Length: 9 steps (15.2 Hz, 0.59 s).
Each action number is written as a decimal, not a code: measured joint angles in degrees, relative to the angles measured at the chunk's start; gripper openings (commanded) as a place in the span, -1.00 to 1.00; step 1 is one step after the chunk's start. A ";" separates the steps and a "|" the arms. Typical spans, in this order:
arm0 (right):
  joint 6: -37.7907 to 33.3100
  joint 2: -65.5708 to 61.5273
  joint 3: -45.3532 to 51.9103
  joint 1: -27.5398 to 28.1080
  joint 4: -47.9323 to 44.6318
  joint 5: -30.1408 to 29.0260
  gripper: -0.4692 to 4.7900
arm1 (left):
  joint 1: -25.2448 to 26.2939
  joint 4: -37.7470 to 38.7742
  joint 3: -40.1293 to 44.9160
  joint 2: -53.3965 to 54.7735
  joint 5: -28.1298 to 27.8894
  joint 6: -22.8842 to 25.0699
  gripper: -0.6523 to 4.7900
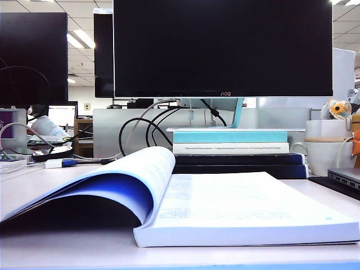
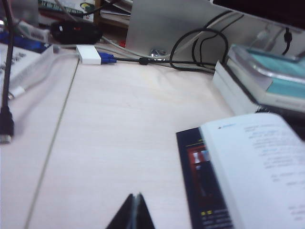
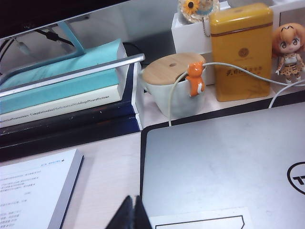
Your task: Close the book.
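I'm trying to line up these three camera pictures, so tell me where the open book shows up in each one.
Exterior view: the book lies open across the foreground, left cover arched up.
Left wrist view: its page and dark cover fill the lower right corner, right of the shut left gripper.
Right wrist view: only a page corner shows at lower left, left of the shut right gripper.
Shared landmark: the teal-and-white book.
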State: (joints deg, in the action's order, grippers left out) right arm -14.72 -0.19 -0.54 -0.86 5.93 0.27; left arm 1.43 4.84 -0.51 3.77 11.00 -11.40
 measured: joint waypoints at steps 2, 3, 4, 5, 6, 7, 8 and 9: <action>0.00 0.00 0.00 0.00 0.00 0.00 -0.80 | -0.02 -0.09 0.00 0.00 0.00 4.90 -0.78; 0.00 0.00 0.00 0.00 0.00 0.00 -0.81 | 0.00 -0.09 0.00 0.00 0.02 5.22 -0.78; 0.00 0.00 0.00 0.00 0.00 0.00 -0.81 | 0.00 -0.09 0.00 0.02 0.00 5.40 -0.78; 0.00 0.00 0.00 0.00 0.00 0.00 -0.83 | 0.00 -0.11 0.00 0.02 0.00 5.40 -0.78; -0.04 0.00 0.00 0.00 0.00 -0.26 -0.83 | -0.07 -0.04 -0.33 0.04 0.81 4.24 -0.78; -0.22 0.00 -0.17 0.00 0.07 -0.72 -0.83 | -0.09 0.26 -1.42 0.09 3.08 1.75 -0.78; -1.33 0.00 -2.10 0.00 1.20 -0.57 -0.83 | -0.09 0.31 -5.27 0.13 5.11 -2.08 -0.78; -2.32 -0.02 -5.29 0.00 2.43 0.85 -0.83 | -0.09 0.17 -8.98 0.20 5.38 -2.62 -0.78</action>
State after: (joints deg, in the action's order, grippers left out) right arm -17.04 -0.21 -5.82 -0.86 8.36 1.13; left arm 1.34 5.02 -9.50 3.97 16.38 -14.02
